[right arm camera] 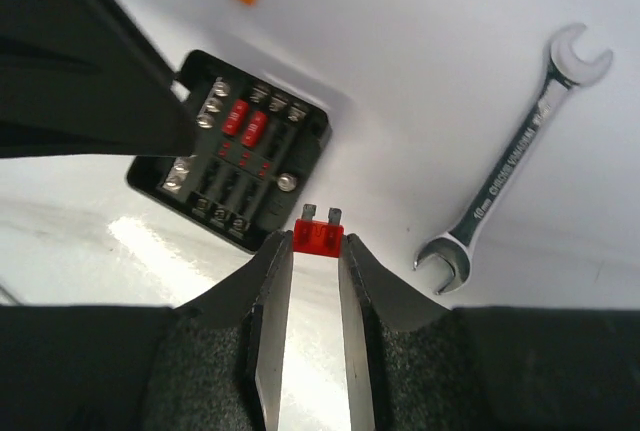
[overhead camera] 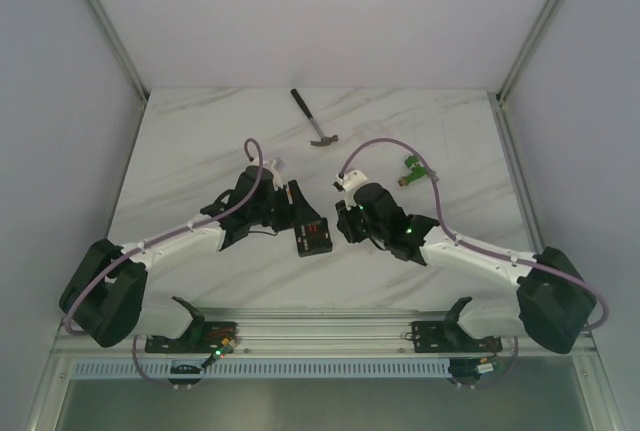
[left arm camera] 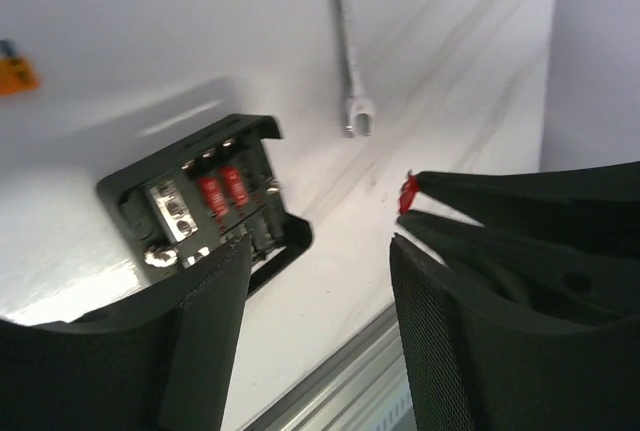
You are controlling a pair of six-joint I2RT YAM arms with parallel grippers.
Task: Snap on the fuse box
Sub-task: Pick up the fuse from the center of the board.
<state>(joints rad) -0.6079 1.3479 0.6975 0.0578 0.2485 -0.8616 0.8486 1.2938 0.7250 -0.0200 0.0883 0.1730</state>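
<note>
fuse box (left arm camera: 205, 201), near corner hidden behind the wide, empty left gripper (left arm camera: 318, 256), lay flat, open face upward, long axis unclear. right gripper (right arm camera: 318, 256) pinched a red fuse (right arm camera: 318, 238).

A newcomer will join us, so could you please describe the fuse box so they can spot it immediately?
On the marble table, look near the middle. The fuse box lies there: a squarish black box with two red fuses seated among metal terminals, unlike the slim silver wrench and the small green connector farther back.
</note>
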